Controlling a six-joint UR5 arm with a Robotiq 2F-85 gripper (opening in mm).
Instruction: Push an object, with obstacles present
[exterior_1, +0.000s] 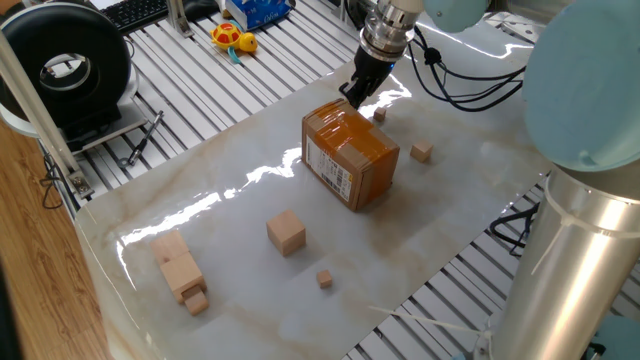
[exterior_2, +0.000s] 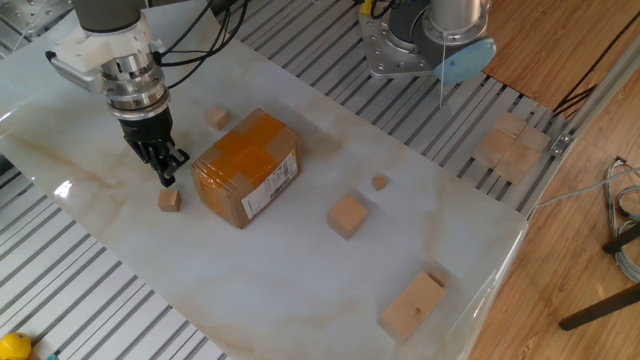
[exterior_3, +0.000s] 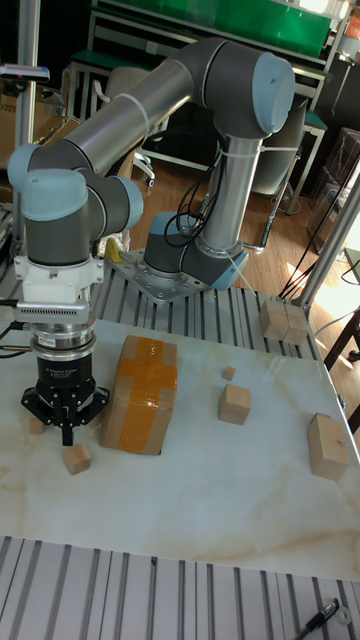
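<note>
The object, a small light-wood cube (exterior_2: 170, 199) (exterior_1: 380, 115) (exterior_3: 77, 459), lies on the white tabletop (exterior_2: 300, 270) just left of the cardboard box (exterior_2: 245, 167) (exterior_1: 350, 155) (exterior_3: 140, 393). My gripper (exterior_2: 167, 180) (exterior_1: 352, 97) (exterior_3: 67, 438) points straight down with its fingers shut on nothing. Its tip sits right beside the cube. I cannot tell whether it touches the cube. A near-identical small cube (exterior_2: 218, 119) (exterior_1: 421, 152) (exterior_3: 36, 425) rests on the box's other side.
A larger wooden cube (exterior_2: 347, 215) (exterior_1: 286, 232) and a tiny cube (exterior_2: 380, 182) (exterior_1: 325, 279) lie past the box. Stacked blocks (exterior_2: 413, 305) (exterior_1: 180, 270) stand at the far table end. More blocks (exterior_2: 510, 145) rest off the table. Cables (exterior_1: 460, 80) trail from the wrist.
</note>
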